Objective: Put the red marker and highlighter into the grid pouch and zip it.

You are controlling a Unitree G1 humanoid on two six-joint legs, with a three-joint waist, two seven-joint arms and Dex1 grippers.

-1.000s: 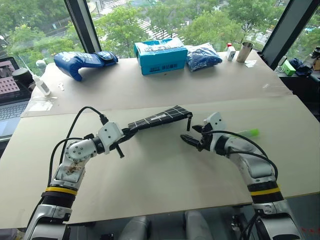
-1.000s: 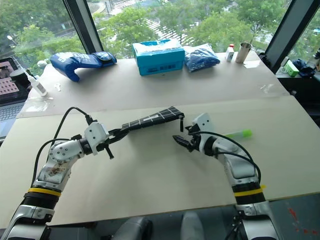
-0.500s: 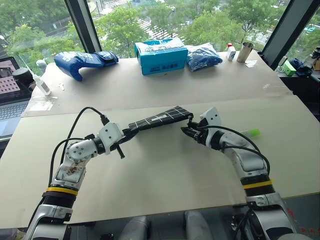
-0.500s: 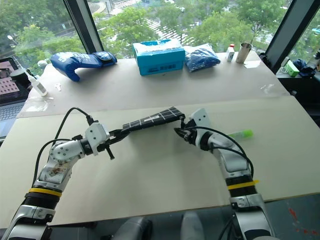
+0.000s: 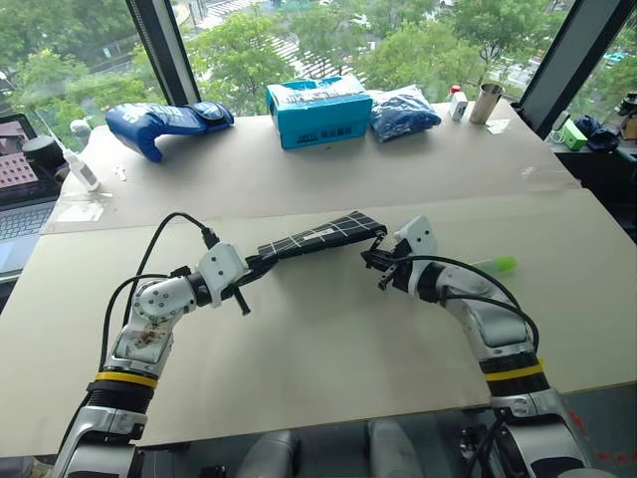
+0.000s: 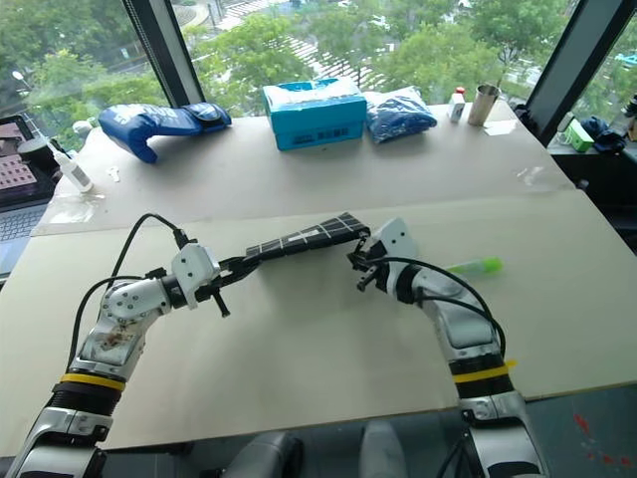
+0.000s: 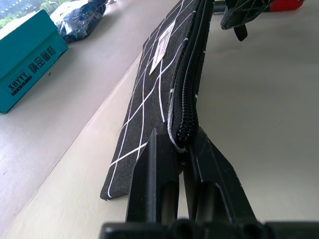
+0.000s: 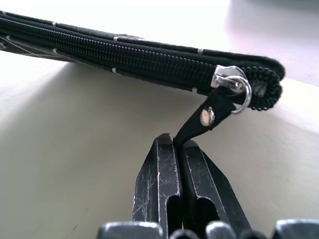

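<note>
Right wrist view: your right gripper (image 8: 178, 149) is pinched shut on the black pull strap (image 8: 199, 124) at the zipped end of the grid pouch (image 5: 317, 237), which hangs above the table (image 5: 328, 349) between both arms. Your left gripper (image 7: 175, 144) is clamped on the opposite end — the soft, light fabric looks likely to sag and twist, so grip at the ends. The highlighter (image 5: 495, 265) lies on the table just past your right arm.
</note>
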